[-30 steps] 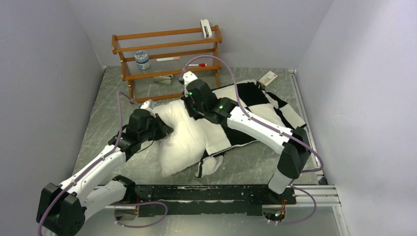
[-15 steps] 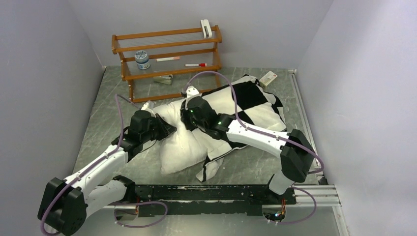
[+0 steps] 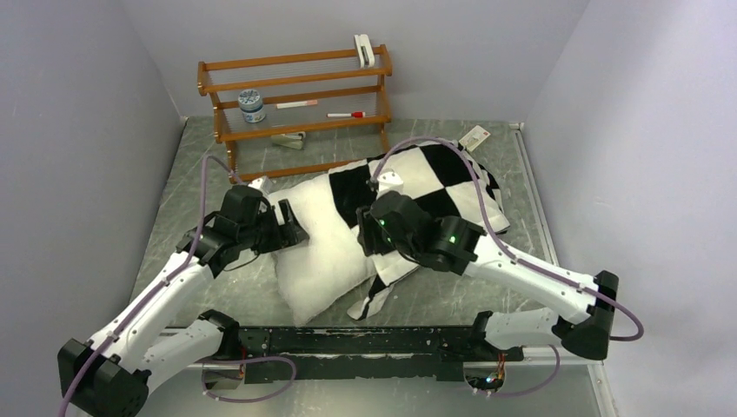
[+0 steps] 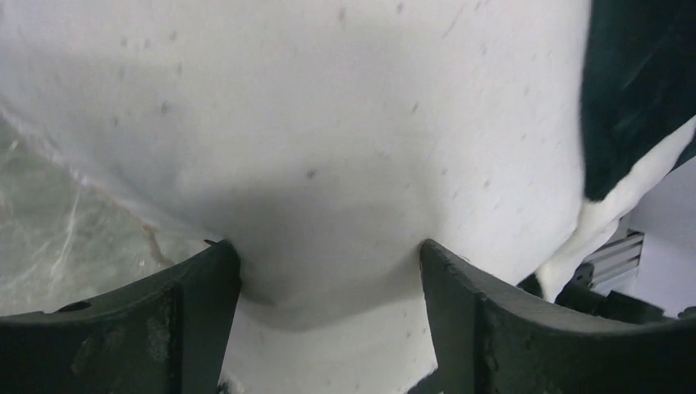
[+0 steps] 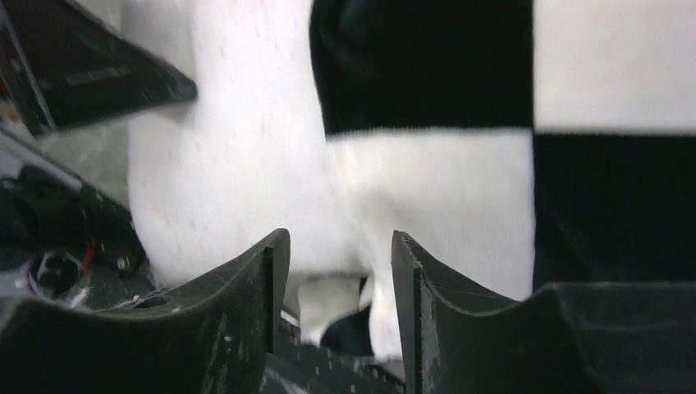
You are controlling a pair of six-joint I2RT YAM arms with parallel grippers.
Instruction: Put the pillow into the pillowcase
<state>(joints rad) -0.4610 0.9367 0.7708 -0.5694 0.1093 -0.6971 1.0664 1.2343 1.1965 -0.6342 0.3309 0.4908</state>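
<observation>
The white pillow (image 3: 317, 261) lies slantwise mid-table, its far right part under the black-and-white checkered pillowcase (image 3: 434, 178). My left gripper (image 3: 295, 233) is at the pillow's left edge. In the left wrist view its jaws stand wide apart and open (image 4: 322, 254), with the pillow (image 4: 328, 123) bulging between the tips and the pillowcase (image 4: 632, 90) at the right. My right gripper (image 3: 365, 236) hovers over the case's near edge. It is open (image 5: 341, 246) with a clear gap, looking at the pillowcase (image 5: 427, 66) beside the pillow (image 5: 230, 164).
A wooden rack (image 3: 295, 95) stands at the back left with a jar (image 3: 252, 106), markers and a white item (image 3: 363, 49) on top. A small card (image 3: 474, 136) lies at the back right. A black rail (image 3: 382, 340) runs along the near edge.
Both grippers have opened and let go of the fabric. My right arm has drawn back toward the near side. The pillowcase now lies flatter over the pillow.
</observation>
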